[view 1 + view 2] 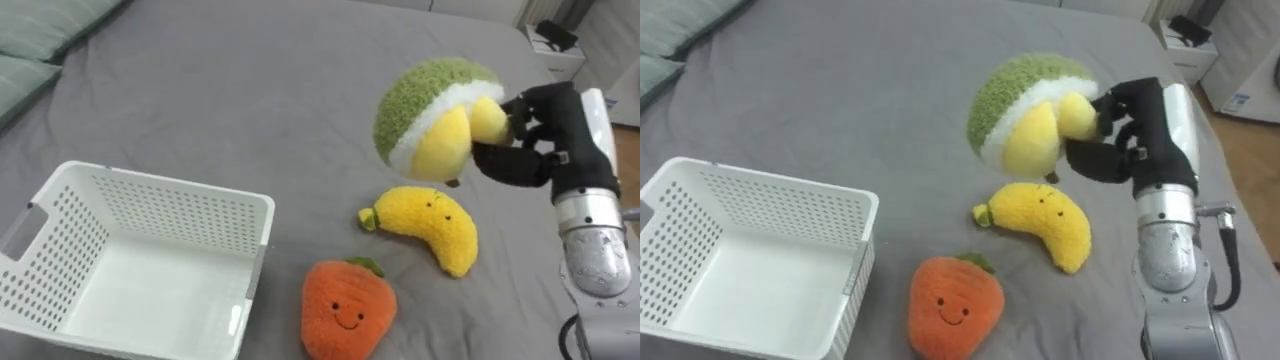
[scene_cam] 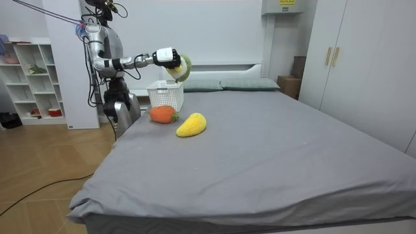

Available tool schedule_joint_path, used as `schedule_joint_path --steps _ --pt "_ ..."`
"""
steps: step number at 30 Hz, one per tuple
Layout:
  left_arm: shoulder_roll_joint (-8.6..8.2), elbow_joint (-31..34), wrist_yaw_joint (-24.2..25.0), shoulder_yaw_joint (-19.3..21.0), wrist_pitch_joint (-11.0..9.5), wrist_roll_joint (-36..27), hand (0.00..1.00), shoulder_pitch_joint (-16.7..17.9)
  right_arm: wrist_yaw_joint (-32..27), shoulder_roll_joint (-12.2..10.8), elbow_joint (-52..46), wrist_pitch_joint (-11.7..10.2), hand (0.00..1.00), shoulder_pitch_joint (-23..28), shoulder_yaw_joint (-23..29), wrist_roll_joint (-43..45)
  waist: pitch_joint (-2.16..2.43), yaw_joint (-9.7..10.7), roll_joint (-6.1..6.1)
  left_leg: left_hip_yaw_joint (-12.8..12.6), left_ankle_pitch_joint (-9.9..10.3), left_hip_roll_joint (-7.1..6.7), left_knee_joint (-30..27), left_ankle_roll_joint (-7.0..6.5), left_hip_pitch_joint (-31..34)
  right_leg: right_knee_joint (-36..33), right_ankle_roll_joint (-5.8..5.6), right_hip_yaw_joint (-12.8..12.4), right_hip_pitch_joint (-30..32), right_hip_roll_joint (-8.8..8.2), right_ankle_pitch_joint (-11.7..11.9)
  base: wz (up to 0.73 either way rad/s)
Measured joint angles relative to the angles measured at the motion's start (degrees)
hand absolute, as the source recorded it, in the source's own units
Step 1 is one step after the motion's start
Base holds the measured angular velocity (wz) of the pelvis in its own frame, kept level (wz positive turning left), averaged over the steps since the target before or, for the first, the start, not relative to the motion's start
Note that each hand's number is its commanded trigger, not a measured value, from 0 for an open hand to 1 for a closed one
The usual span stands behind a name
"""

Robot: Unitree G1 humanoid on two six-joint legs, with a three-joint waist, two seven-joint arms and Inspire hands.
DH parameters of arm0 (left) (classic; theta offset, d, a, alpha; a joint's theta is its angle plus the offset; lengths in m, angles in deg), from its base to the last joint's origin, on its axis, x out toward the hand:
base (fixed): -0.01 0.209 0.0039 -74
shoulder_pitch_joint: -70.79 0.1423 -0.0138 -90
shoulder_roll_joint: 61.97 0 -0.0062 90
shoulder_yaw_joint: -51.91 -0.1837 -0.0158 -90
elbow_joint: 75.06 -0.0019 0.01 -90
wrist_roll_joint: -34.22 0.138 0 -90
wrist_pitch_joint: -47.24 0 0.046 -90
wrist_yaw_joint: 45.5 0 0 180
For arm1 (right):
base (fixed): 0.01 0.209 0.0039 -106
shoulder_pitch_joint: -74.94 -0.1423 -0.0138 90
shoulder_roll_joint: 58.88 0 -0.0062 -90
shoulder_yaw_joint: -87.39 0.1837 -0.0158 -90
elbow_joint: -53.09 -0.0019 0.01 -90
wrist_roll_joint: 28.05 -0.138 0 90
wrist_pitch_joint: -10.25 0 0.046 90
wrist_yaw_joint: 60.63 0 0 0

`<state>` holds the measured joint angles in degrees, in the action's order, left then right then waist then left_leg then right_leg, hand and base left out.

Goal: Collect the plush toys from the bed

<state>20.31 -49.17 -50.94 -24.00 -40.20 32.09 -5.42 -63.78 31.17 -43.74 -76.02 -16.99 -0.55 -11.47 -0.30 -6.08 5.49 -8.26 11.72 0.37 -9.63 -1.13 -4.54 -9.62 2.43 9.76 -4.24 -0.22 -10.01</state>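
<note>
While the robot stands at the side of the grey bed [image 1: 250,90], upper left of the room view, its right hand [image 1: 528,150] shows at the right of the eye views, fingers curled round a green, white and yellow plush toy [image 1: 425,115] held clear above the cover. Lying on the bed below it: one yellow banana plush [image 1: 430,225], centre right, and one orange carrot plush [image 1: 345,310], bottom centre, near each other but apart. Lower left: one white perforated basket [image 1: 170,190], standing on the bed just beside the carrot plush.
</note>
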Motion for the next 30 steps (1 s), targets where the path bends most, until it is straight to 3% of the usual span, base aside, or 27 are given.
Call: schedule_joint_path --steps 5,8,15,22,28,29,30 --pt "-0.34 0.16 0.14 -0.03 0.03 0.01 0.00 -0.52 3.62 -0.02 -0.01 0.13 1.00 -0.53 -3.50 0.09 0.02 -1.64 0.17 2.22 -0.12 -0.14 -0.35 -0.19 0.98 0.21 -0.14 1.99 -0.30 -0.48 -0.07 0.22" --pt "-0.35 2.06 0.16 -1.34 0.34 0.05 0.00 -1.08 6.32 -0.14 -0.08 2.22 1.00 -2.30 -6.24 1.91 0.00 -2.40 0.16 3.27 -0.24 -0.30 -1.05 -0.35 2.63 -0.08 -0.19 2.93 0.72 -0.73 -0.09 0.17" --pt "-0.67 2.16 0.15 -2.00 0.39 0.10 0.00 -2.64 10.33 -1.86 -1.16 3.68 1.00 -4.97 -11.08 4.70 0.22 -5.70 0.77 3.93 -0.35 -0.37 -1.13 -0.38 3.15 -0.15 -0.16 3.57 0.96 -0.70 -0.07 0.04" --pt "-0.66 2.28 0.56 -5.19 0.44 0.12 0.00 -4.32 14.53 -5.44 -1.11 4.15 1.00 -6.45 -18.43 6.19 -0.16 -8.79 0.33 5.34 -0.36 -0.58 -1.12 -0.44 4.15 -0.16 -0.26 4.71 1.29 -0.83 0.04 0.08" --pt "-0.52 2.35 1.04 -7.82 1.07 0.14 0.00 -6.07 16.26 -5.87 -0.64 5.94 1.00 -9.34 -24.68 5.90 -0.39 -11.63 0.27 6.40 -0.69 -1.00 -1.09 -0.66 4.46 -0.07 -0.35 6.17 1.28 -1.30 0.07 0.11" --pt "-0.49 2.35 1.06 -8.02 1.08 0.13 0.00 -6.21 16.34 -5.96 -0.64 6.01 0.89 -9.49 -25.10 5.90 -0.36 -11.76 0.42 6.53 -0.74 -1.05 -1.09 -0.69 4.47 -0.07 -0.38 6.25 1.26 -1.34 0.09 0.09" --pt "-0.44 2.34 1.07 -8.17 1.09 0.13 0.00 -6.38 16.76 -6.13 -0.63 6.28 0.62 -9.92 -26.14 5.90 -0.49 -11.94 0.48 6.57 -0.77 -1.10 -1.09 -0.74 4.48 -0.07 -0.45 6.27 1.26 -1.37 0.13 0.05"
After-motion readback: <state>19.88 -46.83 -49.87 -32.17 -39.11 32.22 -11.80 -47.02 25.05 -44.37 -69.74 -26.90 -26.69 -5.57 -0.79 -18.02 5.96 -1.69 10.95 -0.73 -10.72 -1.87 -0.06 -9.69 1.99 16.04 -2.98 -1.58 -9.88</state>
